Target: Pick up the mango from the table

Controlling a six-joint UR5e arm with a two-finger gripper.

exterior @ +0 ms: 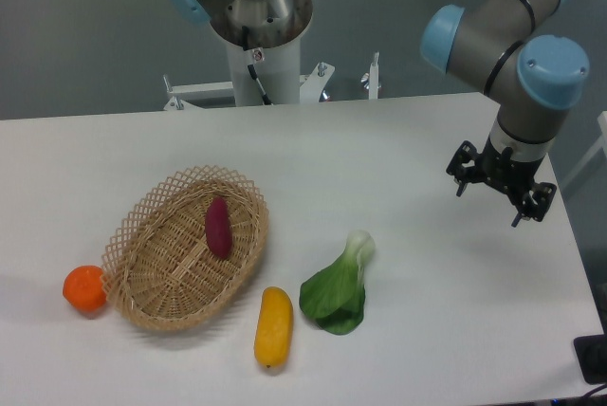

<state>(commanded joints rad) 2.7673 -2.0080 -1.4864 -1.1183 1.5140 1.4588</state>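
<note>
Yellow-orange elongated oval mango (273, 327) laid on the smooth white table (398, 140) near its front edge, flanked by an oval woven wicker basket (152, 278) and a leafy green bok choy (338, 292), black two-finger gripper (501, 188) held well apart to the right above the tabletop, jaw spacing not discernible
</note>
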